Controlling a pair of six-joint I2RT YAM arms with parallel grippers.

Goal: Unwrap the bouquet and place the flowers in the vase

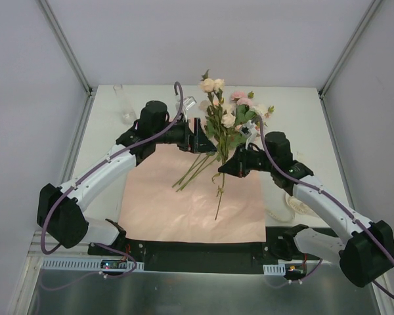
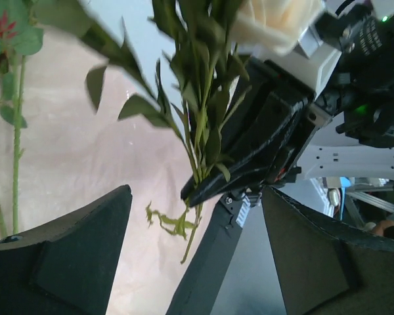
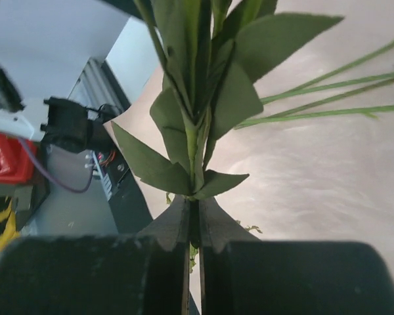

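Note:
The bouquet's pink paper (image 1: 184, 203) lies flat and open on the table. My right gripper (image 1: 226, 167) (image 3: 194, 205) is shut on the green stems of a bunch of flowers (image 1: 222, 108) (image 3: 197, 125), held upright above the paper with cream blooms at the top. More loose stems (image 1: 196, 169) (image 3: 328, 98) lie on the sheet. My left gripper (image 1: 202, 139) (image 2: 197, 193) is open just left of the held bunch (image 2: 200, 131), its fingers (image 2: 72, 256) wide apart and touching nothing. The clear glass vase (image 1: 122, 104) stands at the back left.
A cream ribbon (image 1: 290, 205) lies on the table right of the paper, under my right arm. White enclosure walls with metal posts close in the table on three sides. The black base rail (image 1: 197, 252) runs along the near edge.

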